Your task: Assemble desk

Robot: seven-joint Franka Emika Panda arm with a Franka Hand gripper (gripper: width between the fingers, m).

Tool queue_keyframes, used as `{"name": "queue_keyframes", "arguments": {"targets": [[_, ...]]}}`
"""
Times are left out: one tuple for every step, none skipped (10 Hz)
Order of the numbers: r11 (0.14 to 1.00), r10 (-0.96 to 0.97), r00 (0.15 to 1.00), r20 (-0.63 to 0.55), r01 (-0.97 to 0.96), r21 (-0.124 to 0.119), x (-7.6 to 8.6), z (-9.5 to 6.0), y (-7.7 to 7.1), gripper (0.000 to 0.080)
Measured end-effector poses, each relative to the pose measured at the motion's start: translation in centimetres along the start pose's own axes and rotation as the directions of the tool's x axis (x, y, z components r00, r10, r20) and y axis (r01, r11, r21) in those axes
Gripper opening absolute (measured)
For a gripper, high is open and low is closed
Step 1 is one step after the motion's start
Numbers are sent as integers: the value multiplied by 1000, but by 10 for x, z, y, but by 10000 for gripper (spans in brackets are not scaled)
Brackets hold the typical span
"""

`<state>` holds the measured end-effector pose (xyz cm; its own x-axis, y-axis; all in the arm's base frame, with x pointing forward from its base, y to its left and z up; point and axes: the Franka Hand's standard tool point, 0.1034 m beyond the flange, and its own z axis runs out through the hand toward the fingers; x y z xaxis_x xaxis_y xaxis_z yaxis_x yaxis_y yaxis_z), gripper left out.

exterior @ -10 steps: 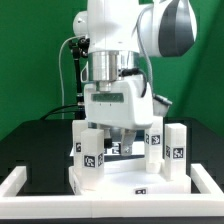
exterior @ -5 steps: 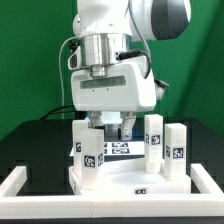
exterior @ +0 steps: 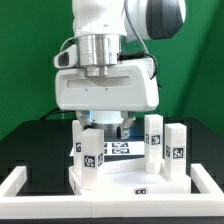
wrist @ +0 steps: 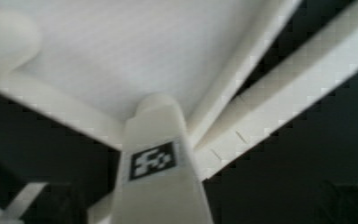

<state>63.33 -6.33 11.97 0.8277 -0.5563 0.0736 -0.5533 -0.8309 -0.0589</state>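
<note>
I judge I am in the leg-fitting stage of the desk: the slab (exterior: 135, 180) lies flat at the near edge of the table (exterior: 30, 135), inside the white frame (exterior: 20, 182), its long axis running from the exterior view's left to its right. Four legs show upright on the slab: two (exterior: 88, 147) toward the exterior view's left and two toward its right, their long axes vertical and marker faces turned to the exterior camera. Whether each is seated or merely resting on the slab I cannot tell. My pincer (exterior: 108, 122) hangs above the slab between the left pair and the right pair, jaws wide apart and holding nothing, showing below the wrist housing. In the wrist view a leg (wrist: 155, 160) stands just below, its tag plain, with the slab's raised rim (wrist: 274, 105) running diagonally beside it. Next, I think, I must centre over one leg, descend, and close squarely on its sides without knocking its neighbours.
</note>
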Motion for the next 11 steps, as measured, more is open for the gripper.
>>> {"name": "queue_keyframes", "arguments": {"targets": [[991,-130,991,7,131,-14,1,4,5,649],[979,-204,979,11,204,-17,4,9,8,649],[972,-232,973,6,232,-19,11,9,9,649],[971,-237,971,-2,237,-18,22,8,10,649],[979,-201,980,-7,201,-21,32,9,9,649],[982,-186,982,-12,186,-21,33,9,6,649],[983,-185,983,-11,185,-22,33,9,7,649],[983,-184,983,-11,184,-22,33,9,8,562],[983,-184,983,-11,183,-22,33,9,8,425],[983,-183,983,-11,183,-22,33,9,8,425],[984,-179,984,-11,179,-23,33,10,8,288]]}}
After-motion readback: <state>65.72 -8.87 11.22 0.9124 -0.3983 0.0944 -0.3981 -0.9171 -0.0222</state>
